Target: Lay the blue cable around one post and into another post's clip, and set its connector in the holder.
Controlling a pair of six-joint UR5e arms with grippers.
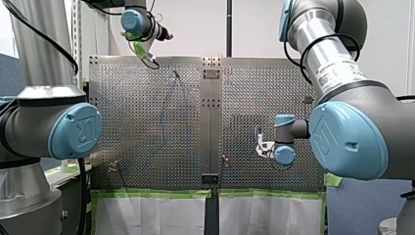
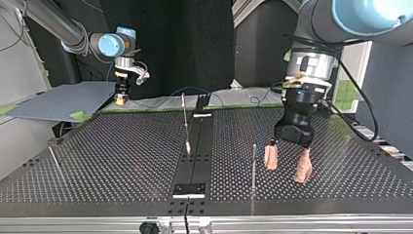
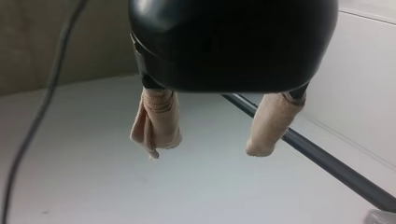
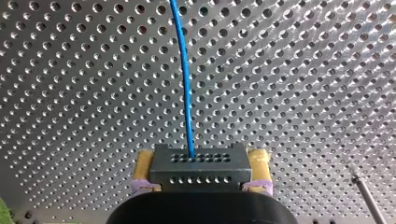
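The right fingers (image 4: 259, 161) clench the dark-grey blocky connector (image 4: 198, 169), with the thin blue cable (image 4: 187, 84) running ahead of them, and the left fingers (image 3: 156, 122) hang released, so pressing the cable into the other slim metal post's clip seems next.

Front view overlooks the perforated table (image 1: 274, 88) from behind; top view faces back across it, low.

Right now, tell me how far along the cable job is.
Done: the cable is around one post. In hand: my right gripper clamps the connector, the cable running loose ahead of it; my left gripper hangs open and empty. Left: clipping, seating the connector.
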